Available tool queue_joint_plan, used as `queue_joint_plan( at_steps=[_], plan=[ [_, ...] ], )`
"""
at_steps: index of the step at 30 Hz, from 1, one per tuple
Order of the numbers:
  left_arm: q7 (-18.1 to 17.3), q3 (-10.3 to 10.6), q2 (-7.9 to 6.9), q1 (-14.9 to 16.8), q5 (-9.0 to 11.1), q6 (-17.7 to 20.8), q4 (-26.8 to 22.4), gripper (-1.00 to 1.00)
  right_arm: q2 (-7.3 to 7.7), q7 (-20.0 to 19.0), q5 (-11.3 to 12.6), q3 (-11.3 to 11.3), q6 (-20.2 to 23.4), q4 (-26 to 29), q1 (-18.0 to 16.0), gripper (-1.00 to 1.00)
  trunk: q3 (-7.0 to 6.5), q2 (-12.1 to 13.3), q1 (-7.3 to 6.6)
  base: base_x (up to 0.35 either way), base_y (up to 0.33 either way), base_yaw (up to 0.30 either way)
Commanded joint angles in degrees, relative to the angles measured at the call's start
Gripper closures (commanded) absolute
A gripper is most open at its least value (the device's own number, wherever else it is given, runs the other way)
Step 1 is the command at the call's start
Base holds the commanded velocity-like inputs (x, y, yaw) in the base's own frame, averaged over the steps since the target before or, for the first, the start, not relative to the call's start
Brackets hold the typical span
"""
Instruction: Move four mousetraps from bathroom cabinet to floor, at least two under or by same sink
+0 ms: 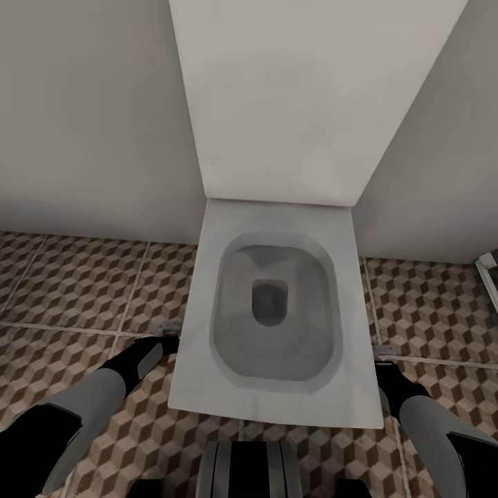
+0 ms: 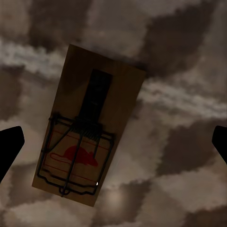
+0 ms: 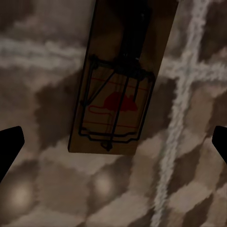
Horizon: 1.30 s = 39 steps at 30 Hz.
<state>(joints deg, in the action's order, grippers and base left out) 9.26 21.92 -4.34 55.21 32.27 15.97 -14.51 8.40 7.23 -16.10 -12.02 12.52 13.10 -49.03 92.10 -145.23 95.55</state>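
In the left wrist view a mousetrap point(image 2: 90, 127), a tan board with dark wire and a red mouse mark, lies flat on the cube-patterned bathroom floor point(image 2: 189, 118). My left gripper point(image 2: 113, 146) hangs open above it, its dark fingertips point(image 2: 9, 144) wide apart and touching nothing. The right wrist view shows a second mousetrap point(image 3: 123, 80) lying on the floor tiles point(image 3: 47, 189) beside a pale grout line, under my open right gripper point(image 3: 113, 146). In the head view my left gripper point(image 1: 162, 339) and right gripper point(image 1: 384, 356) reach down on either side of a toilet. Cabinet and sink are out of view.
A white square toilet point(image 1: 277, 311) with its lid raised stands straight ahead against the grey wall point(image 1: 90, 117), between my two arms. Patterned floor point(image 1: 83, 290) spreads to the left and right of it. A white object edge point(image 1: 487, 266) shows at the far right.
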Motion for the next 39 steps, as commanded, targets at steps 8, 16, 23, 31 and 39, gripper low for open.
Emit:
queue_joint_plan(
  at_steps=[8, 16, 23, 31, 39],
  plan=[
    [0.4, 0.5, -0.05, 0.0, 0.6, 0.3, -0.2, -1.0, -0.05, 0.0, -0.6, -0.3, 0.3, 0.1, 0.0, -1.0, 0.03, 0.0, -0.01, 0.0, 0.0, 0.0],
    [0.4, 0.5, -0.05, 0.0, 0.6, 0.3, -0.2, -1.0, 0.01, 0.0, -0.6, -0.3, 0.3, 0.1, 0.0, -1.0, 0.03, 0.0, -0.01, 0.0, 0.0, 0.0],
    [0.4, 0.5, -0.05, 0.0, 0.6, 0.3, -0.2, -1.0, 0.03, 0.0, -0.6, -0.3, 0.3, 0.2, 0.0, -1.0, 0.03, 0.0, -0.01, 0.0, 0.0, 0.0],
    [0.4, 0.5, -0.05, 0.0, 0.6, 0.2, -0.3, -1.0, 0.03, 0.0, -0.6, -0.3, 0.3, 0.2, 0.0, -1.0, 0.03, 0.0, -0.01, 0.0, 0.0, 0.0],
    [0.4, 0.5, -0.05, 0.0, 0.6, 0.1, -0.5, -1.0, 0.04, 0.0, -0.6, -0.3, 0.3, 0.2, 0.0, -1.0, 0.03, 0.0, -0.01, 0.0, 0.0, 0.0]
  ],
)
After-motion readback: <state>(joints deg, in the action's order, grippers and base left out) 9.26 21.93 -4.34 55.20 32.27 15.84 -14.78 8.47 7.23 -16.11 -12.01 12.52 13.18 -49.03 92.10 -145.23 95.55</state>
